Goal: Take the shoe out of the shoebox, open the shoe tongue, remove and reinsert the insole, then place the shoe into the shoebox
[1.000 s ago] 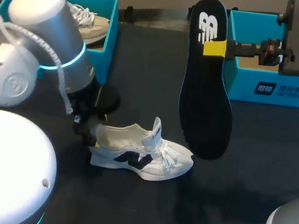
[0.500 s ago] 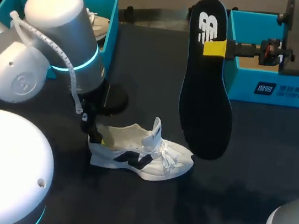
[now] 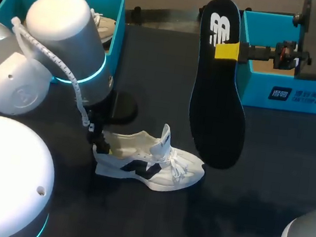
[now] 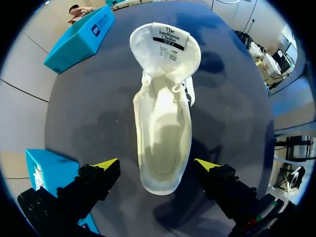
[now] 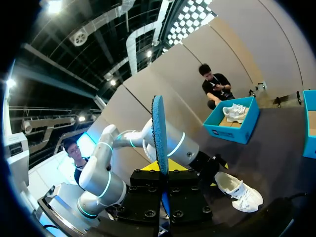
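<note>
Left gripper (image 4: 157, 166) spread wide, one yellow tip on each side of the shoe's heel. Wrist view shows a gap at both tips, neither touching. Whether the tips sit level with the heel or just above it I cannot tell: in the head view my left arm's wrist covers that spot.

Shoe (image 4: 163, 123) lies on its sole near the middle of the dark table (image 3: 268, 169), heel toward the gripper, toe pointing to my right. Tongue (image 4: 165, 42) stands pulled up and forward, and the pale inside of the shoe is open to view.

Right gripper (image 3: 226, 50) clamped on the insole (image 3: 217, 97), gripping near its upper end. Insole hangs upright, dark face to the head camera, lower end just beyond the shoe's toe. Right wrist view has it edge-on between the fingers.

Left shoebox (image 3: 114, 30), teal, at the far left, holds a second shoe (image 3: 100, 25). Right shoebox (image 3: 290, 96), teal, sits at the far right behind the right gripper.
</note>
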You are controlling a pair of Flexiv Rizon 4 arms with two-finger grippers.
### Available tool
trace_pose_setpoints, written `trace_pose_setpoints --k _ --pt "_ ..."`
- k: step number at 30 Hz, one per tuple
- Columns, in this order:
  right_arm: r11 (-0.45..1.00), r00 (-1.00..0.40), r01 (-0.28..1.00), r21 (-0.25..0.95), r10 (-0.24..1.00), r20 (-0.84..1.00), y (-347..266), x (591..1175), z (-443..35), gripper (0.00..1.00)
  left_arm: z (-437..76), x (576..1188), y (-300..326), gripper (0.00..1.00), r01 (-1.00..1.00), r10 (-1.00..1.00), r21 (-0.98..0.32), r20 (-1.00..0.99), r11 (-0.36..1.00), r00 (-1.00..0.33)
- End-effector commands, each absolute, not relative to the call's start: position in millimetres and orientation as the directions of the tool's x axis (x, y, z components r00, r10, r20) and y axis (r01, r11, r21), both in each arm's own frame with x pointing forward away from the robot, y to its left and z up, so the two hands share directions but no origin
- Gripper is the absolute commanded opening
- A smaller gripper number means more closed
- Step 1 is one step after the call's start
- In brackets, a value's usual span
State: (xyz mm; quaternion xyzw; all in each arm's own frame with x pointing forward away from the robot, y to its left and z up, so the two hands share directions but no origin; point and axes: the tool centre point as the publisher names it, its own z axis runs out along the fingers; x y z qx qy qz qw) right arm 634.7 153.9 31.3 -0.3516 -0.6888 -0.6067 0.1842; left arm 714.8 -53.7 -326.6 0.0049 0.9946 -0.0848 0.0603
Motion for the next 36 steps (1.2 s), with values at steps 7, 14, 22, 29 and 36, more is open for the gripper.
trace_pose_setpoints --k 7,14,22,29,36 --pt "0.016 -0.684 0.709 0.705 0.262 0.681 157.1 636.1 30.2 0.0 -321.7 722.3 -72.0 1.0 0.02 -0.002 -0.184 -0.119 0.983 -0.993" --pt "0.016 -0.684 0.709 0.705 0.262 0.681 157.1 636.1 30.2 0.0 -323.9 737.9 -96.3 1.0 0.053 0.032 -0.244 -0.089 0.968 -0.996" --pt "0.016 -0.684 0.709 0.705 0.262 0.681 157.1 636.1 30.2 0.0 -335.6 752.5 -118.4 1.0 0.054 0.025 -0.255 -0.115 0.965 -0.993" --pt "0.016 -0.684 0.709 0.705 0.262 0.681 157.1 636.1 30.2 0.0 -357.6 759.7 -134.2 0.96 0.042 0.01 -0.242 -0.13 0.969 -0.992" --pt "0.016 -0.684 0.709 0.705 0.262 0.681 157.1 636.1 30.2 0.0 -377.2 762.5 -134.4 0.94 0.034 0.01 -0.217 -0.108 0.976 -0.994"
